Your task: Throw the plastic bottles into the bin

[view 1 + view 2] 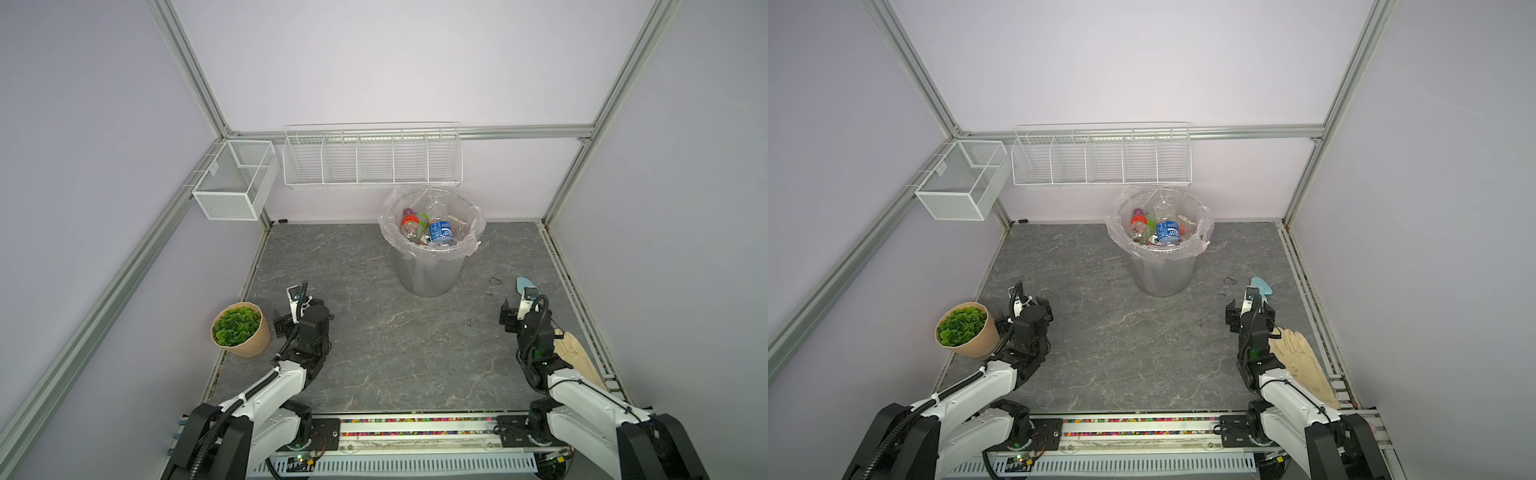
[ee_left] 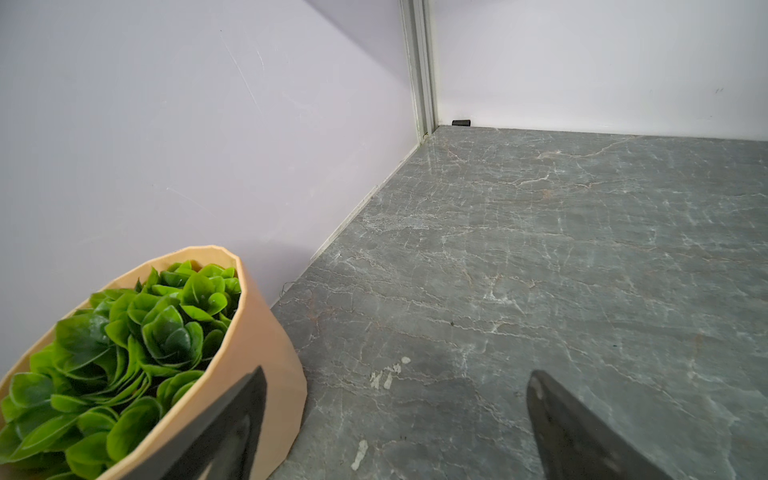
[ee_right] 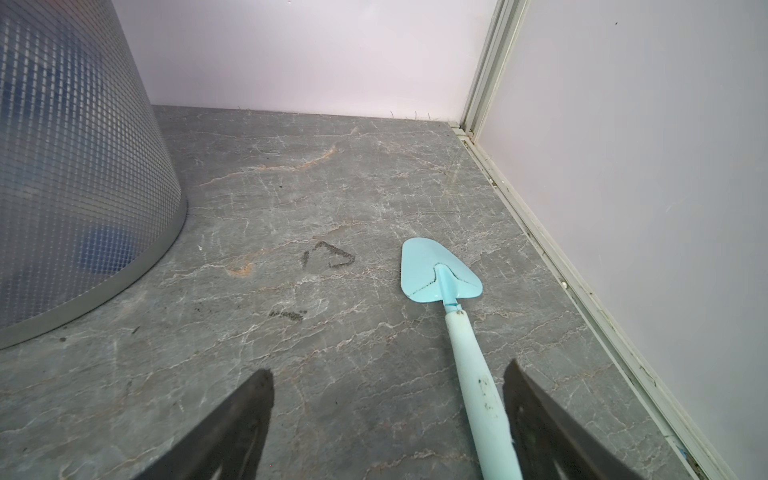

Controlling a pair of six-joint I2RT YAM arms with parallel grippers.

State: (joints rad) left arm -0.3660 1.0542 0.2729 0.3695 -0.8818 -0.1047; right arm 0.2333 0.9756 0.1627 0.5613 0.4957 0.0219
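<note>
**While both my hands hang empty, the trouble lies right beside them**

Since I see no plastic bottles (image 1: 440,230) anywhere but inside the bin (image 1: 430,276), which stands well ahead of both hands and between them, I judge the job done or very nearly so. Any risk now comes from needless motion.

My left hand (image 2: 395,395) is released, its jaws spread wide with only bare desk (image 1: 395,332) between them. The plant pot (image 2: 266,353) stands just beside its outer finger, so a sideways swing or a careless turn of the wrist could knock the pot over.

My right hand (image 3: 388,374) is also released and holds nothing. The handle of a light blue trowel (image 3: 440,278) runs through the gap between its fingers, close to the outer one. I cannot tell whether it touches. If I close here I would likely seize the trowel, and carrying that to the bin would be a wrong throw. Pale gloves (image 1: 1296,357) lie just outside that arm and could be dragged along.

Reaching forward holds its own danger. The clear liner bag (image 1: 388,232) billows over the bin's rim and a finger could snag it, tipping the bin and spilling the bottles.
</note>
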